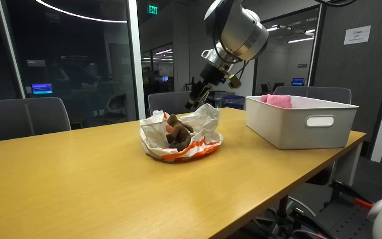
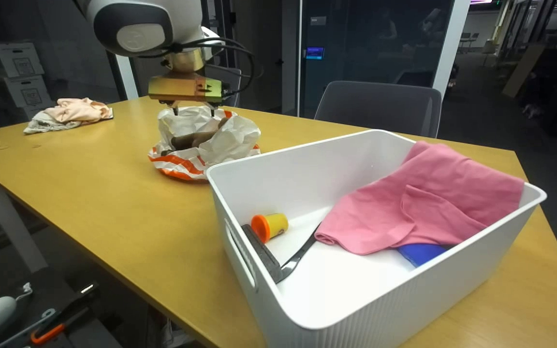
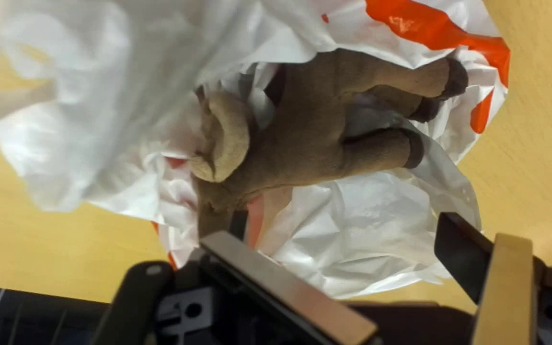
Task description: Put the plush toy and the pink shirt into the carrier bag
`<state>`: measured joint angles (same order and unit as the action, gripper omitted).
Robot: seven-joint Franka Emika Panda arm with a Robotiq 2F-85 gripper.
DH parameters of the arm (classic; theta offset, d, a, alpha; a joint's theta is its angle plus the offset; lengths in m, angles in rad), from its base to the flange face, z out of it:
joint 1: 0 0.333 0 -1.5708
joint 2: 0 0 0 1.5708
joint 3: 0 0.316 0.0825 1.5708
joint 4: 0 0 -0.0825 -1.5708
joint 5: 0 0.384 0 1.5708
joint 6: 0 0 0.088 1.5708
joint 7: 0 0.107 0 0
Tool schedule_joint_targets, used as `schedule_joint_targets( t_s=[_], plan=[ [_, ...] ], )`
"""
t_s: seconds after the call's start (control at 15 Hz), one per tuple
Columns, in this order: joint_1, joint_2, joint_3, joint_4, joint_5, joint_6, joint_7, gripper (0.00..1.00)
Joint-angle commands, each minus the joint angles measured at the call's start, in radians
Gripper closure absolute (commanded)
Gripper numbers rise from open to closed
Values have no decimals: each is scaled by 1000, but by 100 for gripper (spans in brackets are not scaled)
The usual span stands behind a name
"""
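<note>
Since the yellow table (image 1: 78,186) supports the carrier bag (image 1: 206,122) from below, the step in hand, by my judgement release and withdrawal, needs no downward push. White bin (image 1: 297,136): near the bag, apart from it; gain height above the bag before any sideways travel, as the bin's wall stands in the way. Bag: thin crumpled plastic, mouth up, sides slumped; likely to cling and drag, so rise straight and slowly. Pink shirt (image 2: 423,203): not yet in the bag; inside the bin, toward the end farther from the bag, reaching up to the rim. A raised fold there should pinch best. Gripper (image 2: 194,111): above the bag's mouth, jaws parted wide, nothing seen between them; whether either side brushes the plush toy (image 3: 300,139) cannot be told. Toy: inside the bag, dark-tipped legs toward a printed stretch of its rim; looks stable enough to leave, though a tug on the plastic could roll it.

Other items, all in the bin: dark tool (image 2: 263,256), kind unclear, with what looks like its curved part reaching the shirt's edge; blue object (image 2: 421,253), partly under the shirt; yellow tub with orange lid (image 2: 271,226), on its side at the end nearer the bag. Possible snag: tool or blue object coming up with the cloth.
</note>
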<state>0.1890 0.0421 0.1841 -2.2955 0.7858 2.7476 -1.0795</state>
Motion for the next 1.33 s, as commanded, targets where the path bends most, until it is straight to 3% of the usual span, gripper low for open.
schedule_joint_targets(
  t_s=[0.0,0.27,0.53,0.8,0.87,0.93,1.07,1.27],
  plan=[
    [-65,-134,-61,-58,-144,-103,117,0],
    [-166,-223,-167,-76,-452,-115,352,0],
    [-264,-191,-254,-12,-690,-82,543,0],
    [-361,-221,-271,-10,-1003,-55,818,0],
    [-416,-259,-243,-25,-1083,-99,900,0],
    [-338,-209,-292,-13,-983,-79,783,0],
    [-374,-224,-287,-15,-1056,-86,857,0],
    [-383,-213,-275,-4,-1074,-95,911,0]
  ],
)
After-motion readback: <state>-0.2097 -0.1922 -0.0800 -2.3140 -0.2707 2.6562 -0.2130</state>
